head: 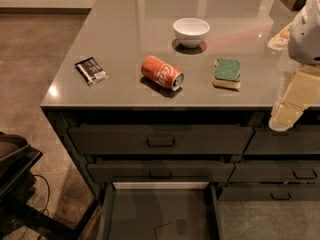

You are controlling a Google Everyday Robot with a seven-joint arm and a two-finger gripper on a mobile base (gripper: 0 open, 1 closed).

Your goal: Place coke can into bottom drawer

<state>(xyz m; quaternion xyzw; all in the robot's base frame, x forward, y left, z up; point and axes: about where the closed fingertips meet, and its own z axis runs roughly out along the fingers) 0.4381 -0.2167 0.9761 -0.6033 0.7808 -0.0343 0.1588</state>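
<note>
Robot's hand (286, 115) is hanging at the right side of the shot, just in front of the bench's (125, 91) front edge and over the right-hand stack of drawers (295, 171). It's not carrying anything, and honestly I cannot tell if it's clenched or released from this angle.

Closest to the camera, the bottom drawer (150, 209) is sitting pulled out, showing its flat grey floor and a pale rim along the back. Right above it, two closed drawer fronts (160, 141) with dark handles are stacking up under the bench top.

Up on the bench, the coke can (162, 73) is lying on its side near the front edge, roughly in the middle, with one silver end pointing toward the front right. So it's well apart from the hand and nowhere inside the drawer. A dark snack packet (91, 70) is lying off to its left, and a green-topped sponge (227, 73) is resting to its right, both clear of the can. Further back, a white bowl (191, 31) is standing upright behind the can and sponge.
</note>
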